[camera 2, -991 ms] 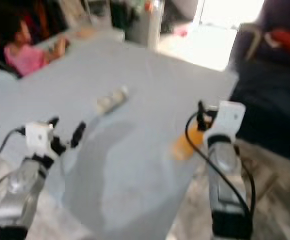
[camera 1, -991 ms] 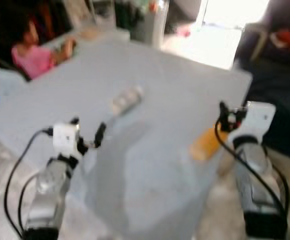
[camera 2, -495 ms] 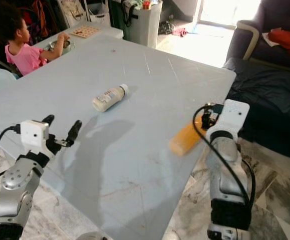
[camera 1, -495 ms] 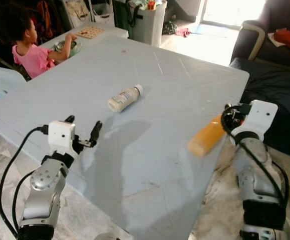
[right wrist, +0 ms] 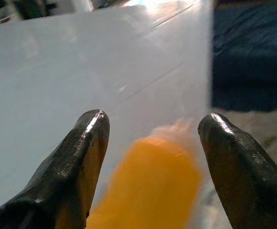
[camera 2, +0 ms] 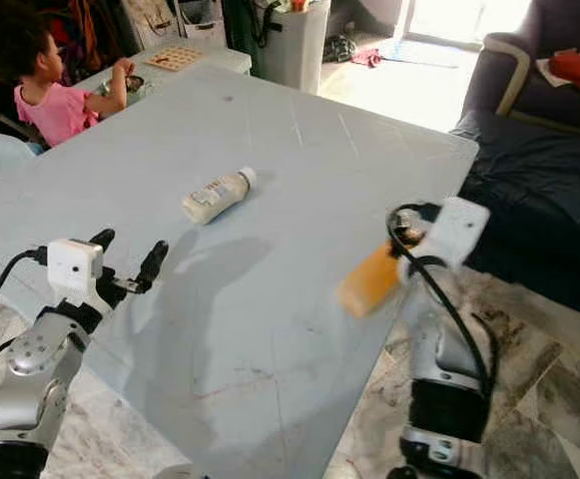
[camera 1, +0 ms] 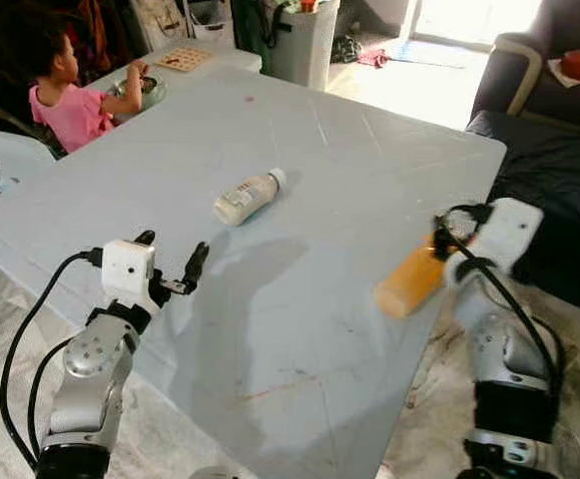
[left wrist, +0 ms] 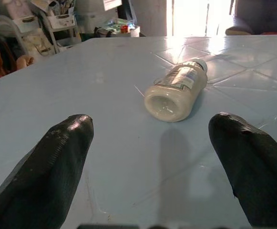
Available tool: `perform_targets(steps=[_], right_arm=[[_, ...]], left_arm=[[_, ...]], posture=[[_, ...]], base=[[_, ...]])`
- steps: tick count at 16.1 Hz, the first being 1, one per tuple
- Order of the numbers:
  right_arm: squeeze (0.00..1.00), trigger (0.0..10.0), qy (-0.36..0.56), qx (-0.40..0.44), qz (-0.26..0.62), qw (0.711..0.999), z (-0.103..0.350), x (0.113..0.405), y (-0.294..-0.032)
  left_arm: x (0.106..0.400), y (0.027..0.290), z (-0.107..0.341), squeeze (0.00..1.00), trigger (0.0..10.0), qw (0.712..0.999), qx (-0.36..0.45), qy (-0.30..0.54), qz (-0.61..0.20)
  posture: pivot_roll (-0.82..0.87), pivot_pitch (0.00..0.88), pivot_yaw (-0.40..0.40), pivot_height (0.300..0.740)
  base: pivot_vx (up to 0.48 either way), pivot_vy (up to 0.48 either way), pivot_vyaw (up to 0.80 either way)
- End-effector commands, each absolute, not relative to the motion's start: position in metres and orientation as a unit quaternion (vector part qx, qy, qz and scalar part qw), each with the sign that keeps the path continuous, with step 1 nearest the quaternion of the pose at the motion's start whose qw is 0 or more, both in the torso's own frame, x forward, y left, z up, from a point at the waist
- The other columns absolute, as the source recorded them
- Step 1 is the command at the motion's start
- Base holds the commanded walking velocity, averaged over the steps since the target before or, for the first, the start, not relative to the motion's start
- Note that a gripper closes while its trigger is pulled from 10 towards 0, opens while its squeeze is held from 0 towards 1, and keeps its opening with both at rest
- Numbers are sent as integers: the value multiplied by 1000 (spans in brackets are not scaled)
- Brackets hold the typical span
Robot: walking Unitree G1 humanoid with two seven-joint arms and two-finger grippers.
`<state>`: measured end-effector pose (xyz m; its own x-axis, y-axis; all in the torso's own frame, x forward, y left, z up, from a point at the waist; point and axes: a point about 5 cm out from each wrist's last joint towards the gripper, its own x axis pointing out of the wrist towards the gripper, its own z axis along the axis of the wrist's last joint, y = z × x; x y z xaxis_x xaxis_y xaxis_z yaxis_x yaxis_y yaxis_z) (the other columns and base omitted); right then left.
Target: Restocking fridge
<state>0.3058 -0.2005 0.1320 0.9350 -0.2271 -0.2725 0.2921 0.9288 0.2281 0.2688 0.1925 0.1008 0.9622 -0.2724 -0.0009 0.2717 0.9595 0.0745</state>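
While a person [camera 1: 65, 95] is sitting at the far left corner of the counter [camera 1: 349, 150], the left gripper [camera 1: 170, 261] is hovering over the near edge, fingers [left wrist: 62, 157] spread wide and aiming at the white bottle [camera 1: 248, 196] lying on its side mid-counter. Further right, the right gripper [right wrist: 152, 157] is holding its fingers open around the orange bottle [camera 1: 409, 281], which is lying at the counter's right edge. Closing off-centre is risking a nudge that rolls it to the floor.

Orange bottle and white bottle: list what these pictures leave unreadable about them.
- Orange bottle: right wrist view is motion-blurred; cap and label lost.
- Orange bottle's far end: head views, hidden behind the right gripper.
- White bottle: label print too small in the left wrist view.
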Motion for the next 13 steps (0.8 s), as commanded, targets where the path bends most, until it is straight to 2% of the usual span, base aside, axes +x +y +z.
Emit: perform_targets(steps=[1,4,6,8,13], right_arm=[[0,10000,117,139,-127,975,142,307,-195],[0,10000,158,151,-135,966,137,297,-185],[0,10000,158,145,-156,964,141,293,-191],[0,10000,118,116,-171,971,152,296,-202],[0,10000,143,152,-207,956,149,290,-209]], left_arm=[[271,194,102,0,10000,989,47,-5,-138],[271,194,103,0,10000,989,47,-7,-138],[271,194,102,0,10000,989,47,-7,-138],[272,192,101,0,10000,989,44,-7,-140],[274,189,102,0,10000,989,43,-11,-143]], posture=[[22,6,24,740],[22,6,18,740],[20,6,17,740],[15,5,18,740],[5,5,19,740]], base=[[0,0,0],[0,0,0],[0,0,0],[0,0,0],[0,0,0]])
